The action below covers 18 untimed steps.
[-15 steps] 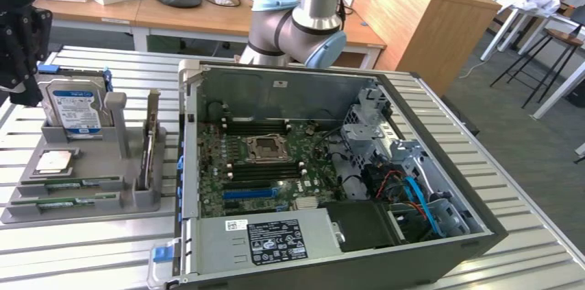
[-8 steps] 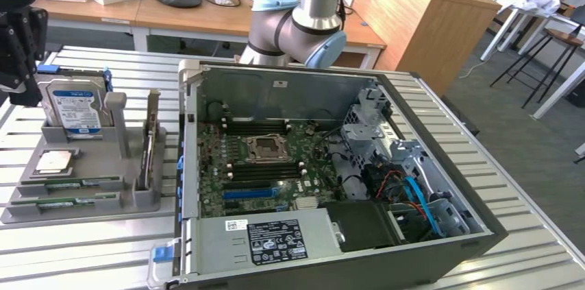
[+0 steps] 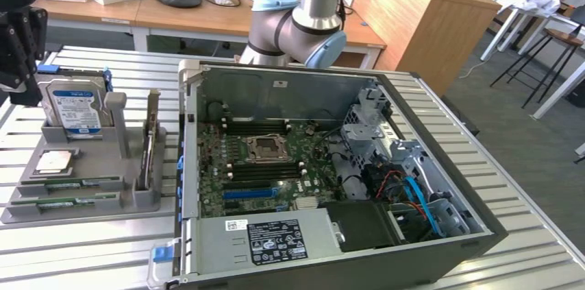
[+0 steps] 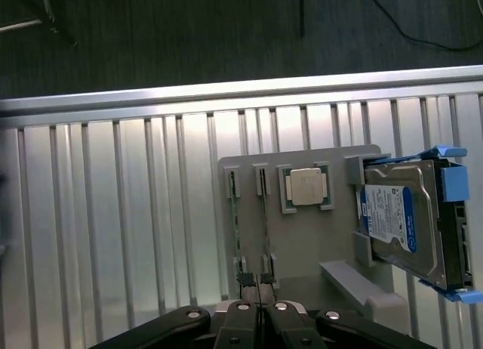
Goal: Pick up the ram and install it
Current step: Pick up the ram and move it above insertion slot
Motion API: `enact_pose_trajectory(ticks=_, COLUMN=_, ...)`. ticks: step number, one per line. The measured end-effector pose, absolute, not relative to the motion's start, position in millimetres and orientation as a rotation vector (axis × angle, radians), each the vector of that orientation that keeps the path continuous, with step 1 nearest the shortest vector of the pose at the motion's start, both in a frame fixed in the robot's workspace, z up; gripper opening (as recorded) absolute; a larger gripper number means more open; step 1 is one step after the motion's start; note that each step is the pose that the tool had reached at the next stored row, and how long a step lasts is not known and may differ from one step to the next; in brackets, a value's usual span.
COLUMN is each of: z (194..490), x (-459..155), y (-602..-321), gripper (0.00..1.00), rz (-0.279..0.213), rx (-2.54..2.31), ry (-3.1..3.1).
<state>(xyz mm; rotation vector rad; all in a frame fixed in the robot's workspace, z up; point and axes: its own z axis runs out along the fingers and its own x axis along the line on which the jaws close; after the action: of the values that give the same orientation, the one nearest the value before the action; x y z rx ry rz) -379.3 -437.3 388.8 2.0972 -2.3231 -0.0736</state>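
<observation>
Slatted metal table (image 3: 92, 249) with ram (image 3: 66, 202), wooden desks (image 3: 412, 9)

Slatted metal table (image 3: 82, 249); on it a grey parts holder (image 3: 55, 211) beside an open computer case (image 3: 274, 88).

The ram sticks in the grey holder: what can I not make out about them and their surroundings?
- ram sticks: exterior view, chips and sticker too small to tell.
- gripper: wrist view, body cut off by the picture's edge.
- hard drive: exterior view, one upper corner hidden by the gripper.
- motherboard slots: exterior view, too small to tell if empty.
</observation>
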Motion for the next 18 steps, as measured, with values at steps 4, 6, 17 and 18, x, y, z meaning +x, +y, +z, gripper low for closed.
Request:
enact_pose_trajectory(ticks=4, z=388.7, x=-379.2, y=-436.9, gripper=0.10, rz=-0.073, rx=2.098, ry=-2.323)
enact_pose_trajectory(ticks=6, z=388.7, x=-379.2, y=-436.9, gripper=0.10, rz=-0.073, rx=2.098, ry=-2.323)
enact_pose_trajectory(ticks=17, z=388.7, x=-379.2, y=-436.9, gripper=0.30, rz=-0.073, rx=2.098, ry=-2.323)
enact_pose_trajectory(ticks=18, z=388.7, x=-379.2, y=-436.8, gripper=0.30, rz=-0.074, rx=2.098, ry=-2.323)
